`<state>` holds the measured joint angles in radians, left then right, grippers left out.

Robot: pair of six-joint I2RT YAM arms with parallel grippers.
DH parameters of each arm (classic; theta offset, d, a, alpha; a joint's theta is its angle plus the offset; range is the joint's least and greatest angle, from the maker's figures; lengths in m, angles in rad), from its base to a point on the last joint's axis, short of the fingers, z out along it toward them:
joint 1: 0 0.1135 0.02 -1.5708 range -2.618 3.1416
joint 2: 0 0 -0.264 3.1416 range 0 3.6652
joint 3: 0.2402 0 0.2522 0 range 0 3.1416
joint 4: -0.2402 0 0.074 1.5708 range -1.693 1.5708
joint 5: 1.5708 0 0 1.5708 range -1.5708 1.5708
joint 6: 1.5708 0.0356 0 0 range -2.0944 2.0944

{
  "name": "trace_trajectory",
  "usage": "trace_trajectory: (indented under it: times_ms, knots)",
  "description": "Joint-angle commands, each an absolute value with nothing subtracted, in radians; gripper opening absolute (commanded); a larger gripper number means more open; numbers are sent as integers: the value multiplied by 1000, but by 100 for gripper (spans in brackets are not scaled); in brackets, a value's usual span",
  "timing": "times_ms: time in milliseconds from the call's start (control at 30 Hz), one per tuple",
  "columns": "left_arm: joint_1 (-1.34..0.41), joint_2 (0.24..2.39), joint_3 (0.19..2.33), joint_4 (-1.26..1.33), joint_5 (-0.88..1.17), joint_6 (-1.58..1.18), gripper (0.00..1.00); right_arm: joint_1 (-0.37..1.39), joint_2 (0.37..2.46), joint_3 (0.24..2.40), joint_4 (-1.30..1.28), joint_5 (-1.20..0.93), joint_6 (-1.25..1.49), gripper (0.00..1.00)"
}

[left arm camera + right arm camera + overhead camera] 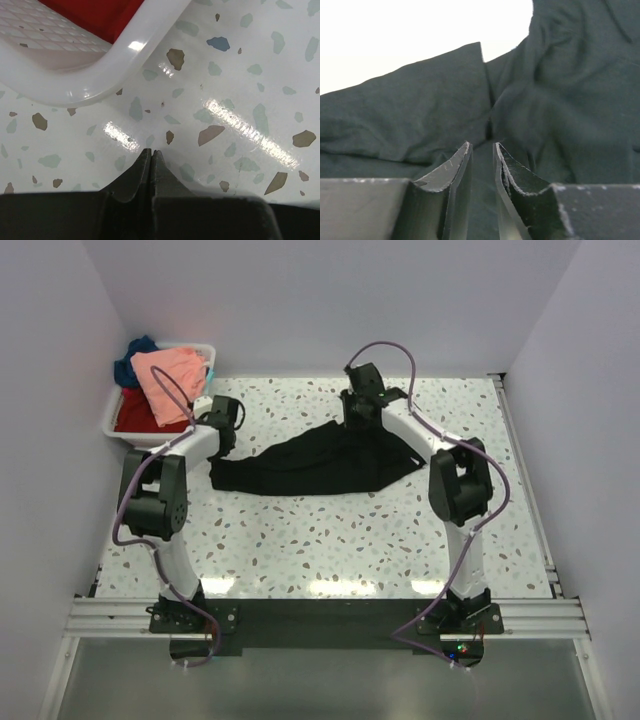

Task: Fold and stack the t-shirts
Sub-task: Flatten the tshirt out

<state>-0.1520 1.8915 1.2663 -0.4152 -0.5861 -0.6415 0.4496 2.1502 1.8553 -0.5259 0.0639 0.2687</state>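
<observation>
A black t-shirt (310,465) lies crumpled and spread across the middle of the table. My right gripper (358,412) hangs over its far edge. In the right wrist view its jaws (482,145) stand a little apart just above the black cloth (420,100), which shows through the gap. My left gripper (222,430) sits by the shirt's left end, near the bin. It is shut (151,151) on the black cloth, over bare tabletop. The salmon-pink (170,380), red (140,412) and dark blue (135,352) t-shirts lie heaped in the bin.
The white plastic bin (108,422) stands at the back left corner against the wall. Its rounded corner (100,75) is close in front of the left fingers, red cloth (100,15) inside. White walls enclose the speckled table on three sides.
</observation>
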Motion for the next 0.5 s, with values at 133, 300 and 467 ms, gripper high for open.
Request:
trace_trajectory:
  times_ms: [133,300,467]
  knots:
    - [-153,1916,1313,-371,-560,-615,0,451,1952,1781,-502,259,319,39]
    - [-153,1922,1310,-367,-552,-612,0,411,1925,1678,-502,271,412,42]
    - [-153,1930,1310,-370,-540,-611,0,339,1975,1658,-491,222,486,40]
